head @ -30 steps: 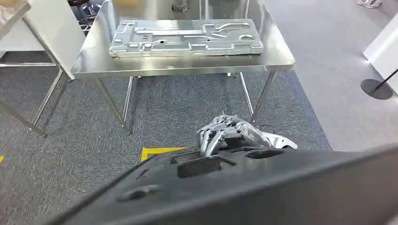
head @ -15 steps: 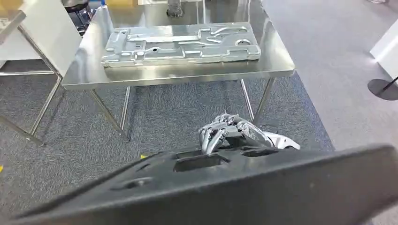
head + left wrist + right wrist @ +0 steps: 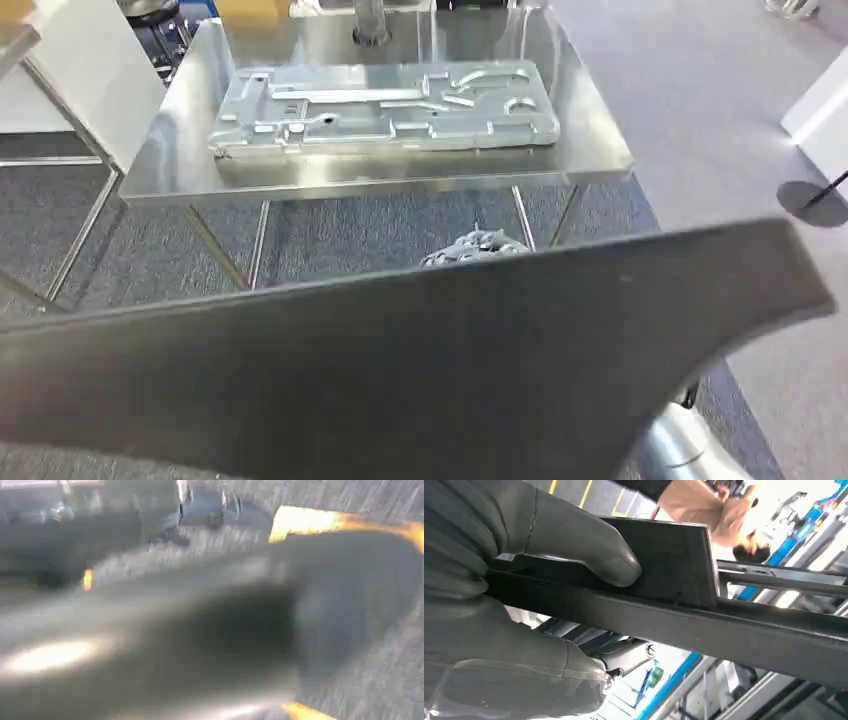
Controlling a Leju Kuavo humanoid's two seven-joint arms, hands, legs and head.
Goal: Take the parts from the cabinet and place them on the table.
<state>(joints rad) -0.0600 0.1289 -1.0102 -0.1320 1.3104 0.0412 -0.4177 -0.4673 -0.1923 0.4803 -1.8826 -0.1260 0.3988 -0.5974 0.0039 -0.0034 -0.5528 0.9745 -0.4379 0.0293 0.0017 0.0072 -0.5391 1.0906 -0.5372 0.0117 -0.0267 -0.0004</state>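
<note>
Grey carpet ran under a steel table (image 3: 590,150) standing at twelve o'clock in the head view, its top already carrying a pressed silver metal panel (image 3: 385,108). Across the lower half of that view stretched the dark part (image 3: 400,380), a broad flat black panel. Over the last second it had tipped up from a low, edge-on slant to face the camera broadly, and it now covered most of the hand (image 3: 475,247) that had shown above its rim, leaving just fingertips at its top edge. The table had also slid nearer and more central, so the robot seemed to be closing in and raising the panel for the set-down.

In the right wrist view the right hand (image 3: 499,605) clamped the panel's edge, thumb on one face and fingers on the other. The left wrist view was blurred; I could not tell how the left hand stood. A person's hands (image 3: 719,515) showed behind. Free tabletop lay at six o'clock of the silver panel, probably the landing spot.
</note>
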